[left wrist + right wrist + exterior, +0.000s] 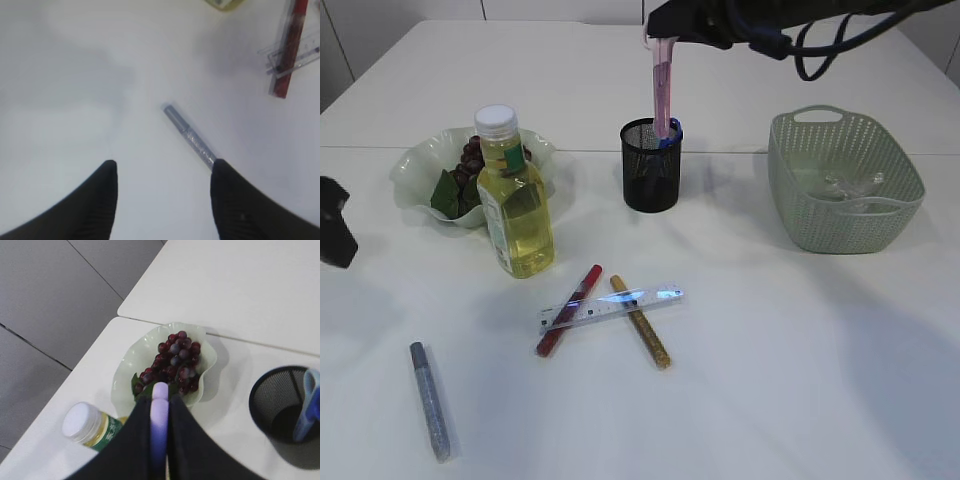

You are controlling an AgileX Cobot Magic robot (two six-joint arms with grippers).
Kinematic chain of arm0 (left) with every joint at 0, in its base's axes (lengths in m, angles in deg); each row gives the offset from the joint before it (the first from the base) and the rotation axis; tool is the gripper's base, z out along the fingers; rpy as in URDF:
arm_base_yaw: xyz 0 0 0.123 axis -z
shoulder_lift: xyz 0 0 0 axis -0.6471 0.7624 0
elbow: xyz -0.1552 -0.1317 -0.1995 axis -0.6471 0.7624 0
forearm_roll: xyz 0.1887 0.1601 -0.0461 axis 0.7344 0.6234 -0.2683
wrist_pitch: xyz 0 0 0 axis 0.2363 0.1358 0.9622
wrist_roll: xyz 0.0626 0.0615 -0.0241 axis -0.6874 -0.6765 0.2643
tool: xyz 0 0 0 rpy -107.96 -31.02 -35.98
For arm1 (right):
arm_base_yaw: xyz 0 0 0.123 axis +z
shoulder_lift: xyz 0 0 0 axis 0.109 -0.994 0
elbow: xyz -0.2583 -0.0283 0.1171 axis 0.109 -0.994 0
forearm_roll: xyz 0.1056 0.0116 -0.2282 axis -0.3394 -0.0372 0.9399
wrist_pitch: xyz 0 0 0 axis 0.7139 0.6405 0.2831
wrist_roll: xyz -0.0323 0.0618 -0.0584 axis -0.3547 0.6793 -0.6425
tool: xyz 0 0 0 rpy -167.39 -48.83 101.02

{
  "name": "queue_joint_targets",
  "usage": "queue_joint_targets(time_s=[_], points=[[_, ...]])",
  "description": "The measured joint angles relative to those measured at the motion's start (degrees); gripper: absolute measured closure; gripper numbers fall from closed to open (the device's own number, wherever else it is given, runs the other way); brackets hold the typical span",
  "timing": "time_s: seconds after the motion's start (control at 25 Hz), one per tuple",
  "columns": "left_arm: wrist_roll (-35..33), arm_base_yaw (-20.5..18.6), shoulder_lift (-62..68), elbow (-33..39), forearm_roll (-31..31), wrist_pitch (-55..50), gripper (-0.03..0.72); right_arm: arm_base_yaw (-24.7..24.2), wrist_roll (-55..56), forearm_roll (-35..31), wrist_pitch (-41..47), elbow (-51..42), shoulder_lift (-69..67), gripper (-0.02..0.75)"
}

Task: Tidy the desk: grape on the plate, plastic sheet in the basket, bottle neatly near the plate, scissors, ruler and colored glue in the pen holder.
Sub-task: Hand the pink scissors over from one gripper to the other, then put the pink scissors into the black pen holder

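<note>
Silver glue stick (192,138), lower end behind left gripper's finger (245,205); bottle (223,4) cropped at top edge.

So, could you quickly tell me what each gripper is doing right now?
Left gripper: open, empty, above the silver glue.
Right gripper: shut on a pink glue, near the pen holder.

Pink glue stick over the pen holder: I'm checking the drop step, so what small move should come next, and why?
Probably lower it a little further, then open. The right pincer is shut on the pink glue stick, which hangs upright with its lower end at the rim of the pen holder, beside the blue scissors handle.
</note>
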Motion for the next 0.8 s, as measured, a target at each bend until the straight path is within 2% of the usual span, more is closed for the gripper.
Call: queue_joint_targets(time_s=[0.28,0.48,0.64,0.8], points=[[0.0,0.0,-0.1,6.5,-0.6,0.3,0.282,0.0,-11.6,0.0,-2.3,14.0,-12.8,0.680],[0.0,0.0,-0.2,8.0,-0.6,0.9,0.284,-0.1,-18.1,-1.3,-3.8,21.8,-20.4,0.680],[0.0,0.0,-0.3,8.0,-1.5,1.1,0.289,-0.1,-26.3,-7.4,-4.9,24.3,-23.9,0.680],[0.0,0.0,-0.3,8.0,-1.7,1.1,0.294,-0.1,-37.7,-18.0,-6.6,24.7,-25.7,0.681]])
